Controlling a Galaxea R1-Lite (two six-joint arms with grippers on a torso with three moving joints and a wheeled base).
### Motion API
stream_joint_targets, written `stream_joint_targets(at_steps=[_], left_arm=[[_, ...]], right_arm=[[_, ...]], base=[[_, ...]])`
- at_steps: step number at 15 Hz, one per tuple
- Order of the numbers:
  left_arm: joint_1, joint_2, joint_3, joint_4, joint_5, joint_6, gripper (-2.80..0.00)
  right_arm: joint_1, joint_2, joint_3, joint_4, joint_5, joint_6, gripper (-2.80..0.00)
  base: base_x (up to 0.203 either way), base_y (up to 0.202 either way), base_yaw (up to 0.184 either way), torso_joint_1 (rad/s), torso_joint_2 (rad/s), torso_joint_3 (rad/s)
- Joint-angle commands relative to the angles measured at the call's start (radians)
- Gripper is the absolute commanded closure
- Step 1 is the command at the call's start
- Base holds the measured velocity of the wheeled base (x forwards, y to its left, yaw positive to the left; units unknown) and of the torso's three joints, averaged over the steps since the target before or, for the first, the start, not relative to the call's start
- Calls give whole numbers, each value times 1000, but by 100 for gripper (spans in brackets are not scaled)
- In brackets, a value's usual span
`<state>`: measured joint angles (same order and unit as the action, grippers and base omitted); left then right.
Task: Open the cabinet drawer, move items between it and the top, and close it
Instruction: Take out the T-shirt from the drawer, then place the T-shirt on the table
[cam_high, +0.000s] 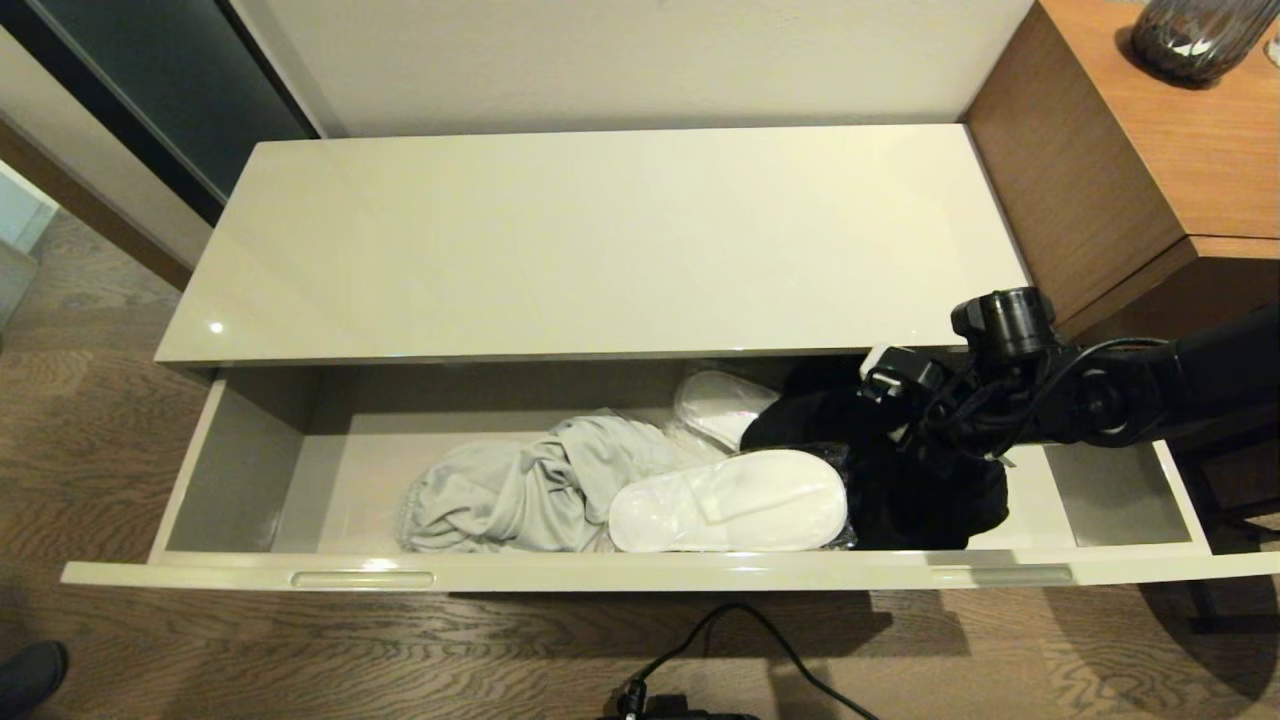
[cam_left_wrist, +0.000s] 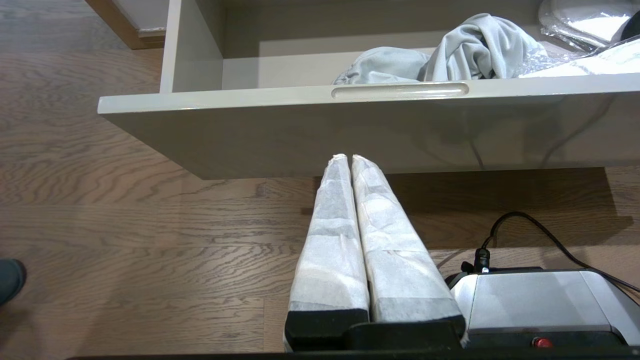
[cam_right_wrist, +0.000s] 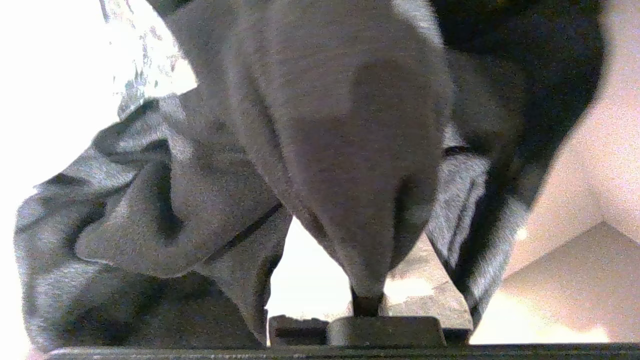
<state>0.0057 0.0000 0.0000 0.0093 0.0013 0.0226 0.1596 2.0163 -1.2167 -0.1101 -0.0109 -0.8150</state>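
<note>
Drawer (cam_high: 250, 575) pulled out, long axis left-right. Right gripper (cam_high: 915, 430) fingers clamped on black garment (cam_high: 930, 505); left gripper (cam_left_wrist: 348, 159) fingers together, parked.

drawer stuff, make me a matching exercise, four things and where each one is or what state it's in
1. grey garment
2. white slipper
3. black garment
4. left claw

a. shut, below the drawer front
b. right part of the drawer, gripped by the right claw
c. left of the slippers
d. by the drawer's front wall, in a clear sleeve

Pairs: 1-c, 2-d, 3-b, 4-a
</note>
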Motion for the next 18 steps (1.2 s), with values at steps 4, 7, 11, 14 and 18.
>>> stream_joint_targets(at_steps=[4, 7, 11, 14, 18], left_arm=[[0, 2, 0, 0, -1, 0, 0], [0, 2, 0, 0, 0, 0, 0], [0, 2, 0, 0, 0, 0, 0], [0, 2, 0, 0, 0, 0, 0], [0, 2, 0, 0, 0, 0, 0]], right_arm=[[0, -86, -43, 97, -1, 16, 0], [0, -125, -55, 124, -1, 33, 0], [1, -171, -104, 208, -12, 55, 0], [1, -184, -168, 274, -33, 72, 0], [3, -226, -313, 482, -34, 114, 0]], base=[[0, 0, 0, 0, 0, 0], [0, 0, 0, 0, 0, 0], [0, 0, 0, 0, 0, 0], [0, 0, 0, 0, 0, 0], [0, 0, 0, 0, 0, 0]])
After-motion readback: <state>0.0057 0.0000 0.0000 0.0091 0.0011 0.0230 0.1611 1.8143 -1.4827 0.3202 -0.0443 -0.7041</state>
